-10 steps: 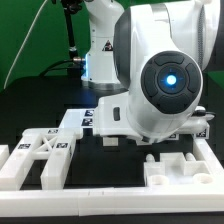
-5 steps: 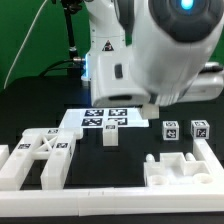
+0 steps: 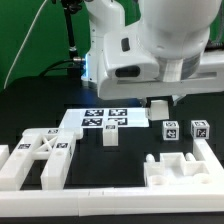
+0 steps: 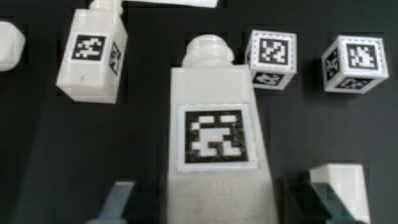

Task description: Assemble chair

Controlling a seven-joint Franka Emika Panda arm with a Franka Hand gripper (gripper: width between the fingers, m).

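My gripper (image 3: 160,98) hangs above the table to the exterior view's right of the marker board (image 3: 105,118). In the wrist view my gripper (image 4: 222,188) is shut on a long white chair leg (image 4: 217,120) with a square tag; it looks larger than the other parts, so it is lifted. Its lower end shows under the hand (image 3: 160,106). Another tagged leg (image 3: 110,137) lies on the table and also shows in the wrist view (image 4: 93,55). Two small tagged chair blocks (image 3: 170,130) (image 3: 201,128) stand at the exterior view's right, and in the wrist view (image 4: 270,55) (image 4: 352,65).
A white X-braced chair part (image 3: 45,155) lies at the front on the exterior view's left. A blocky white part (image 3: 180,170) sits at the front right. A plain white border rail (image 3: 110,190) runs along the front edge. The robot body fills the upper view.
The arm has risen from low over the table and shifted toward the exterior view's right, taking the white leg with it. The marker board and the lying leg are now uncovered.
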